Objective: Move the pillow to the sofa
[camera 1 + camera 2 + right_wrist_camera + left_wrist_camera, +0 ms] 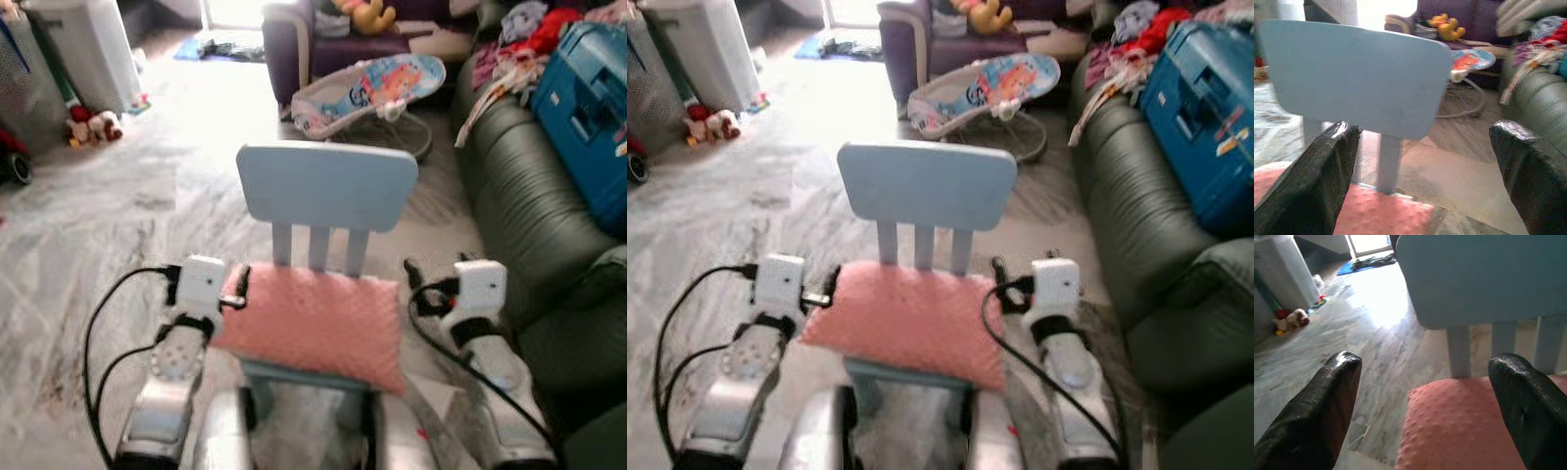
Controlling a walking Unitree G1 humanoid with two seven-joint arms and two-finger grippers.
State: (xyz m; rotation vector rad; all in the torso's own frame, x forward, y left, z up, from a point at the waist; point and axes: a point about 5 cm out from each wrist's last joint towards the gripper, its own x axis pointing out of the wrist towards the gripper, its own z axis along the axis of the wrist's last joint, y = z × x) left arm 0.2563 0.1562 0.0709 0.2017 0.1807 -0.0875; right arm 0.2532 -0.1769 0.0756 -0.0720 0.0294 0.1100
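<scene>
**Pillow on small chair, grippers on either side**

Pillow [315, 323]: pink, dotted fabric, lying flat on the seat of a pale blue child's chair [327, 186]. Its near edge overhangs the front of the seat. The chair's backrest, on three slats, rises directly behind the pillow.

Left gripper [235, 286]: at the pillow's left edge, at seat height. In the left wrist view the two black fingers [1317, 416] stand wide apart, with the pillow's corner lying between them, nearer one finger; no contact can be seen.

Right gripper [419, 284]: just beside the pillow's right edge, with a small gap visible in the head views. In the right wrist view its fingers [1312, 186] are also spread wide, with the chair back and a strip of pillow framed between them. Nothing is held.

Sofa [534, 225]: dark green, to the robot's right, near the chair. A blue case [588, 108] and loose clothes [519, 44] sit on its far end.

Surroundings: marbled grey floor [118, 215]. A baby bouncer [367, 93] is beyond the chair, with a purple armchair [294, 39] behind it holding a yellow soft toy [367, 15]. A small plush toy [93, 125] is on the floor far left, beside a white appliance [93, 49].
</scene>
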